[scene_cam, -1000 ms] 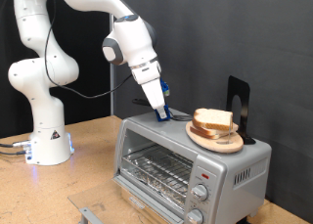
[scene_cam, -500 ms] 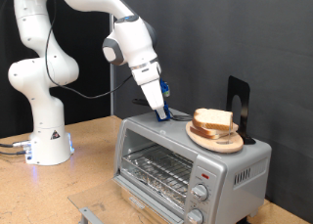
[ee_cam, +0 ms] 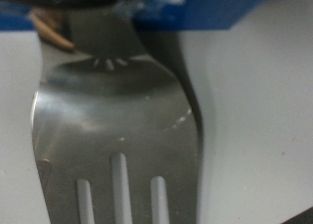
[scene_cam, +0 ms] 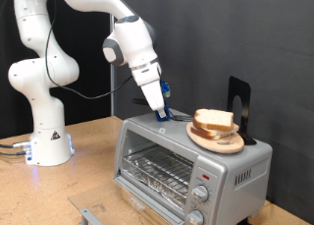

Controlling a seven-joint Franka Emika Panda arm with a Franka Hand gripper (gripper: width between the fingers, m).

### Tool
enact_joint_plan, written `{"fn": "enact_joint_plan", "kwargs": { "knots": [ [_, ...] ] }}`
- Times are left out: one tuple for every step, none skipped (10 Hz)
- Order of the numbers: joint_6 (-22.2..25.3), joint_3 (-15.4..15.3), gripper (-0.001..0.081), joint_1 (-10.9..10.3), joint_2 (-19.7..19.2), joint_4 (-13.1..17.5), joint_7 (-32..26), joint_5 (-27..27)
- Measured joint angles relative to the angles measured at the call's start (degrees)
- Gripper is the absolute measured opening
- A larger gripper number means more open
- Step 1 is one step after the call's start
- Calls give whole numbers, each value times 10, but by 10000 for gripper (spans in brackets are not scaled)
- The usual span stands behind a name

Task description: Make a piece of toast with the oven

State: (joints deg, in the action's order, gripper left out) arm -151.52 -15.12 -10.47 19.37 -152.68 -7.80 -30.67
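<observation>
Toast (scene_cam: 214,121) sits on a round wooden plate (scene_cam: 218,140) atop the oven (scene_cam: 186,164). Beside it, the gripper (scene_cam: 161,114) touches the oven top, clamped on a metal spatula (ee_cam: 112,136), mostly hidden.

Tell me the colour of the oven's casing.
Silver-grey metal. The oven shows it best in the exterior view, with the piece of toast resting on top.

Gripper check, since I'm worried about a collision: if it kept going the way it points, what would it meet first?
Probably the top of the silver-grey toaster oven: the gripper points down at it; contact is unclear.
</observation>
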Motion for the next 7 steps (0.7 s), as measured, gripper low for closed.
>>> {"fn": "enact_joint_plan", "kwargs": {
  "knots": [
    [-4, 2, 398, -2, 2, 0, -10, -16],
    [-5, 7, 398, -6, 8, 1, -28, -38],
    [4, 16, 398, -10, 22, 3, -46, -58],
    [24, 25, 398, -12, 40, 6, -55, -68],
    [64, 34, 398, -11, 62, 13, -56, -63],
    [104, 41, 400, -9, 87, 15, -55, -60],
    [95, 39, 400, -8, 83, 12, -55, -60]
  ]
}}
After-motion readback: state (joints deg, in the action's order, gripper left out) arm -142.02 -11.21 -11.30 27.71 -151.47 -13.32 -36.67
